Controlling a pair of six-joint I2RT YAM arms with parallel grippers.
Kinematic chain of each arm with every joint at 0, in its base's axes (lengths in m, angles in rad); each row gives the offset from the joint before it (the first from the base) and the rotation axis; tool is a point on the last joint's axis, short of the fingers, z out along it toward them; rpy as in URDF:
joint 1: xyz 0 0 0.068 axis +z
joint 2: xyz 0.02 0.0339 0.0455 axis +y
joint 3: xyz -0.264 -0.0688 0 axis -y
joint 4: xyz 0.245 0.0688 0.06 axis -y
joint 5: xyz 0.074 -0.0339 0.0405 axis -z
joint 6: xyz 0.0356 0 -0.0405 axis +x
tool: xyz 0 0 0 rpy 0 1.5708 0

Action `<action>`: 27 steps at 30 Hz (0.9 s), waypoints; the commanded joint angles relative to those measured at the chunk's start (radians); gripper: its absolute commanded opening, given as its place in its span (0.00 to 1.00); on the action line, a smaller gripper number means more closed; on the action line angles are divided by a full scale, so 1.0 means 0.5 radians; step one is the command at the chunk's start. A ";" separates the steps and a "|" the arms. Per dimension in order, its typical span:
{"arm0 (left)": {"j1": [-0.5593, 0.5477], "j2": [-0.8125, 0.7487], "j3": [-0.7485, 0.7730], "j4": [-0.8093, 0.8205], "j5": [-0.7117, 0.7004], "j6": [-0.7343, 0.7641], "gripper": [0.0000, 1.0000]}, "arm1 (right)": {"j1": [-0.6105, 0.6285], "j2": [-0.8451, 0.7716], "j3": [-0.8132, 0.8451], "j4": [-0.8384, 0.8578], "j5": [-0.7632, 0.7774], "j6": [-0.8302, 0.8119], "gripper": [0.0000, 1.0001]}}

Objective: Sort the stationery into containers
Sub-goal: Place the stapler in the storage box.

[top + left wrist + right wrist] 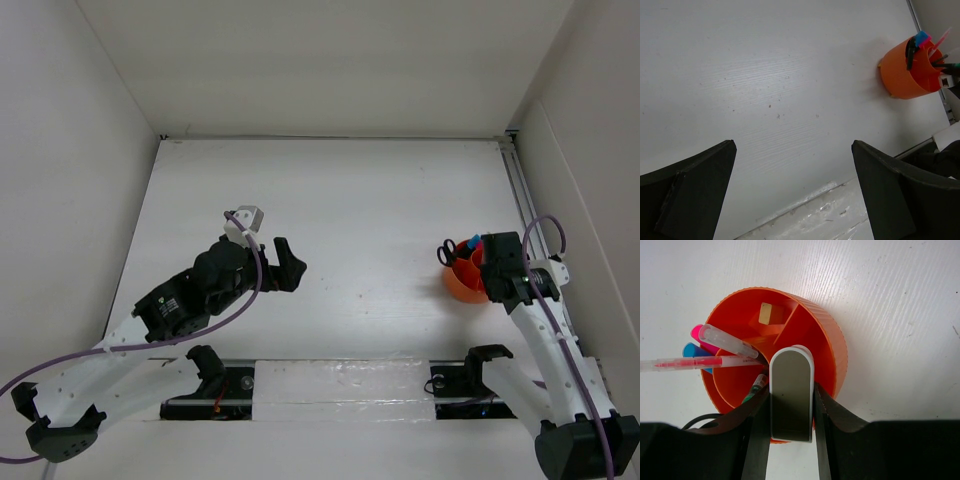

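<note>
The round orange tub [832, 335] stands at the table's right side [463, 284]. In it are markers with a pink cap [696, 332] and a blue cap [689, 349], thin pens [705, 362], black-handled scissors [447, 250] and a small yellow eraser [765, 313] in a far compartment. Directly over the tub's near rim, my right gripper [791, 388] is shut on a flat, round-ended eraser [791, 375], grey-faced with a white edge. My left gripper [290, 265] hangs open over bare table left of centre, nothing between its fingers [700, 185].
White walls close in the table on three sides. A metal rail [522, 200] runs along the right edge just beyond the tub. A taped strip [340, 385] lies along the near edge between the arm bases.
</note>
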 commanded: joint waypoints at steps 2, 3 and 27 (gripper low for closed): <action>-0.005 -0.022 -0.023 0.072 0.011 0.031 1.00 | -0.009 -0.023 0.031 0.003 0.006 -0.014 0.37; -0.005 -0.022 -0.023 0.072 0.011 0.031 1.00 | -0.009 -0.023 0.031 0.003 0.006 -0.014 0.37; -0.005 -0.022 -0.023 0.072 0.029 0.031 1.00 | -0.009 -0.120 0.031 0.076 -0.070 -0.115 0.55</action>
